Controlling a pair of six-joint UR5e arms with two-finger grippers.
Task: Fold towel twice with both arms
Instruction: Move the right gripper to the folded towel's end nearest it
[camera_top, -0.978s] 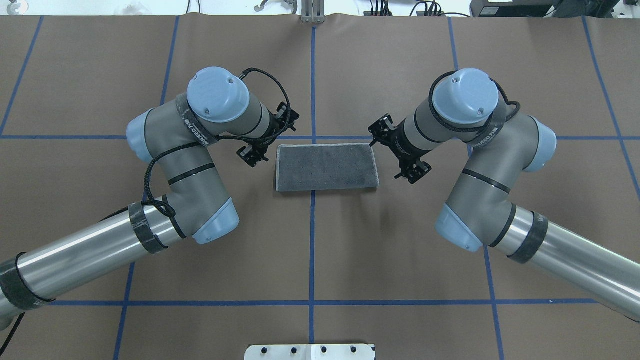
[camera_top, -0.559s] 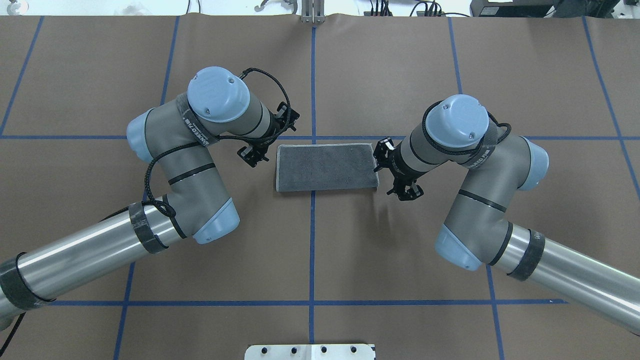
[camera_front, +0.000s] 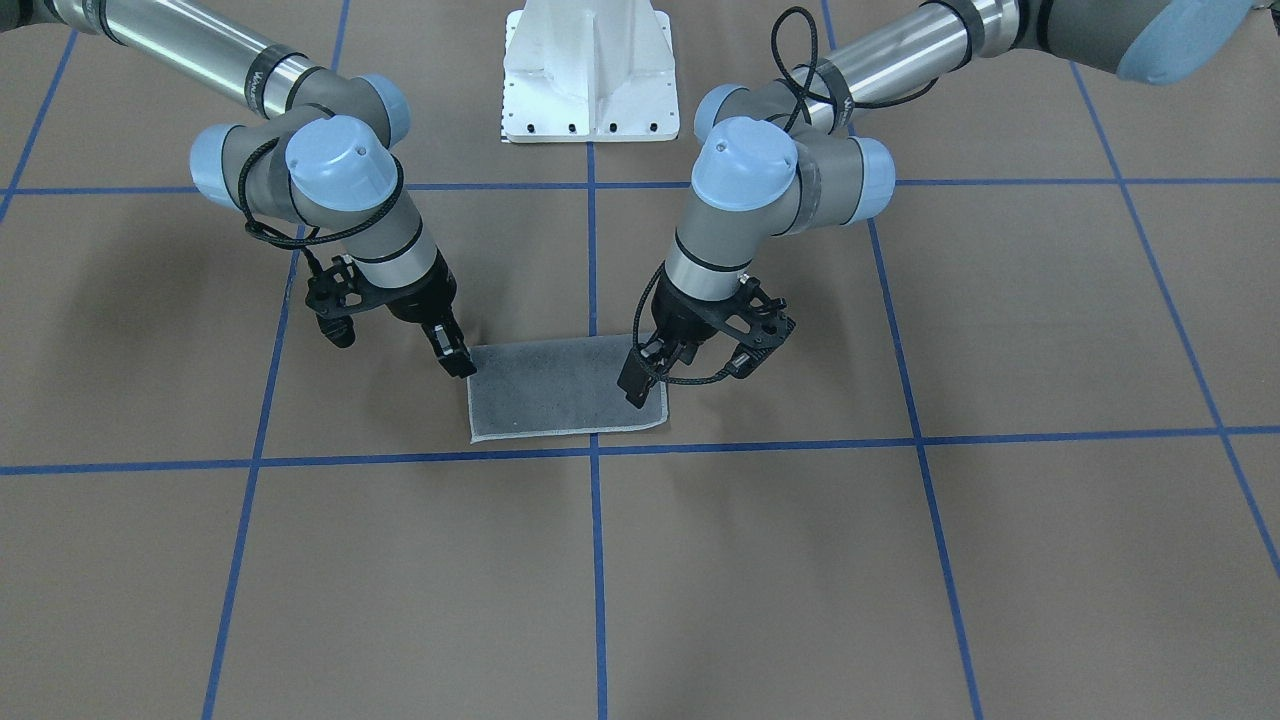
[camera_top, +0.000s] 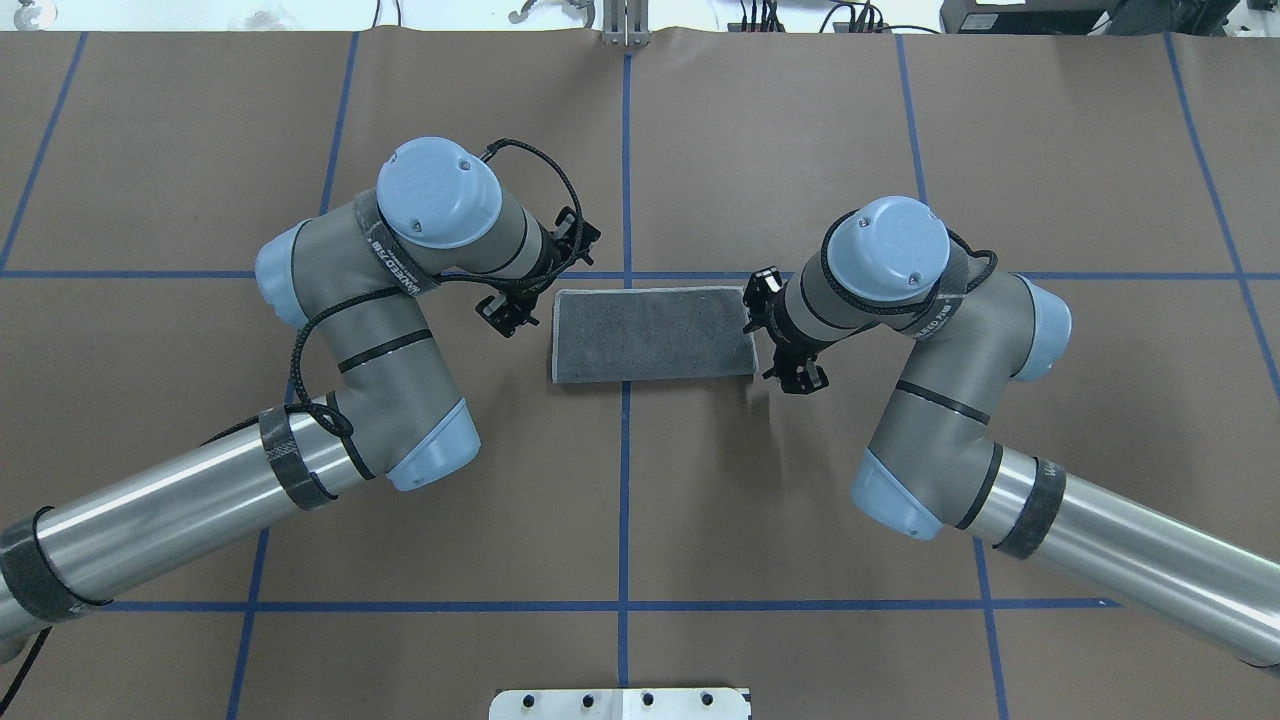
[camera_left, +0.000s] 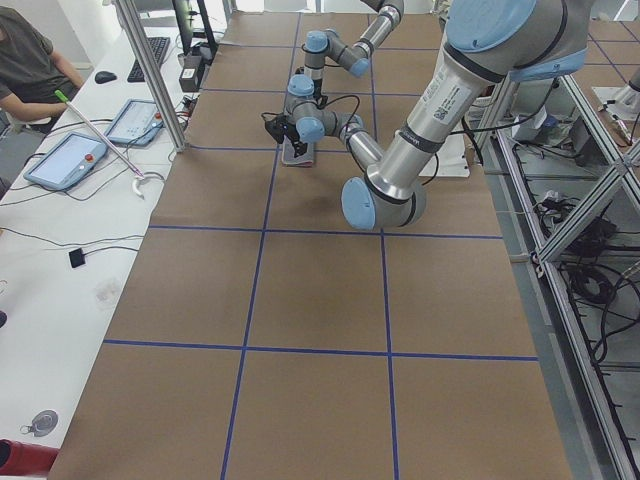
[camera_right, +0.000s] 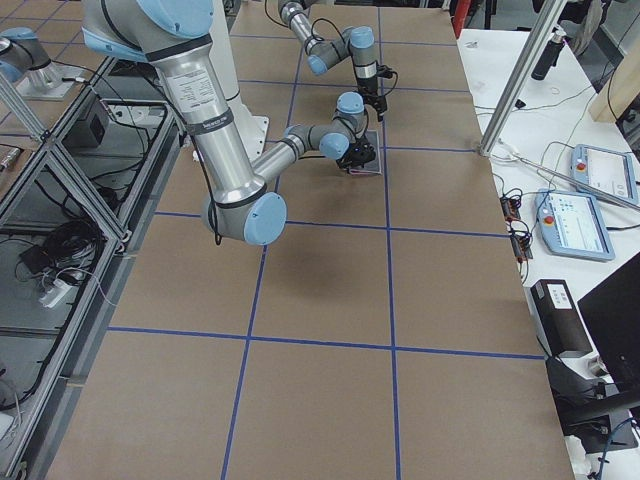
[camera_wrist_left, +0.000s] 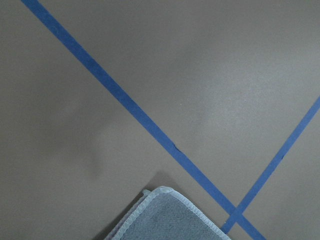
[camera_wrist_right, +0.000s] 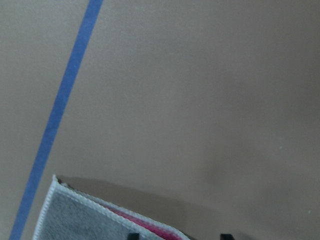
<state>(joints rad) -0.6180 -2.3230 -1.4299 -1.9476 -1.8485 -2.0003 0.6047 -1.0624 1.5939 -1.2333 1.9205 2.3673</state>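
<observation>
The towel (camera_top: 650, 335), folded with its grey face up, lies flat at the middle of the desk (camera_top: 700, 500), across a blue tape line (camera_top: 624, 480). The right tool (camera_front: 460, 364), tips slightly parted, sits at one end's corner, where pink shows underneath. The left tool (camera_front: 637, 388) stands at the other end; it is wide open.

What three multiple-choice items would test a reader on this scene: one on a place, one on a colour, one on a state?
1. Where does the towel lie?
A. across a blue line
B. on a shelf
C. in a basket

2. Which colour faces up?
A. pink
B. grey
C. green

3. How does it lie?
A. flat, in two layers
B. hanging in the air
C. crumpled in a heap

Key:
1 A: from overhead, the line runs under it.
2 B: its top is grey from overhead.
3 A: the right wrist view shows a pink inner face under the grey top layer at a corner.
</observation>
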